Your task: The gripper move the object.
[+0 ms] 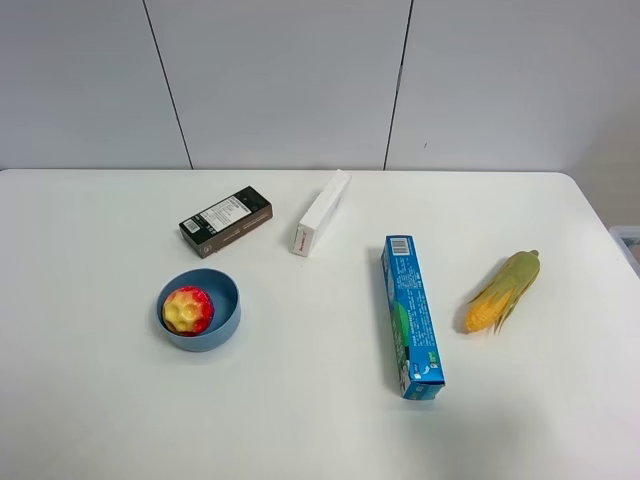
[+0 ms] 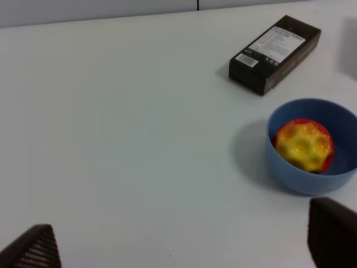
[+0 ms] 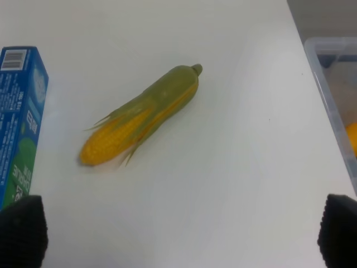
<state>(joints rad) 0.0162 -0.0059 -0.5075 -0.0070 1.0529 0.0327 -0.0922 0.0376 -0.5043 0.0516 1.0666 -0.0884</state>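
Overhead view: the ball is sitting inside the blue bowl, which is resting on the white table at about 8 o'clock from the table's middle. A black box is lying at 12 o'clock from the bowl, apart from it. A white box is lying at 3 o'clock from the black box. A blue box is lying lengthwise at 4 o'clock from the table's middle, and the corn is lying at 3 o'clock from it, not touching. Neither of my arms is showing in this view.

Left wrist view: my left gripper is hanging open with its two tips wide apart, gripping nothing; the ball in the bowl and the black box are lying ahead of it.

Right wrist view: my right gripper is likewise spread wide and empty above the table, with the corn and the blue box ahead. A clear bin is showing past the table edge.
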